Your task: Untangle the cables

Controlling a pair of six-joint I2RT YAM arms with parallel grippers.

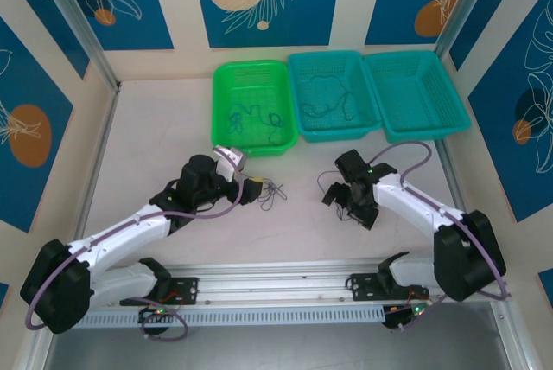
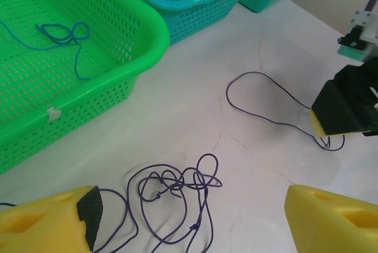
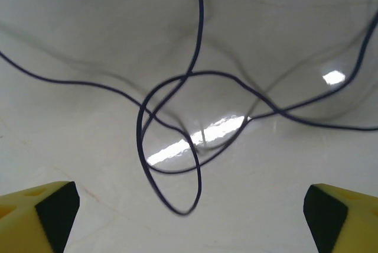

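The tangled cables [image 2: 177, 197] are being noted on the counter [image 2: 195, 87] just ahead of the open left end effector [image 2: 189, 223], the nearer one, one loose cable [image 3: 171, 123] being overhung by the open right end effector [image 3: 189, 217].

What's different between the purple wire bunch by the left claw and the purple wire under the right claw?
The bunch is snarled into many small crossing loops, while the other wire spreads mostly as one wide, open loop. The bunch sits just ahead of the open left gripper; the other wire runs beneath the open right gripper. Both are thin and dark purple, and both lie on the white table.
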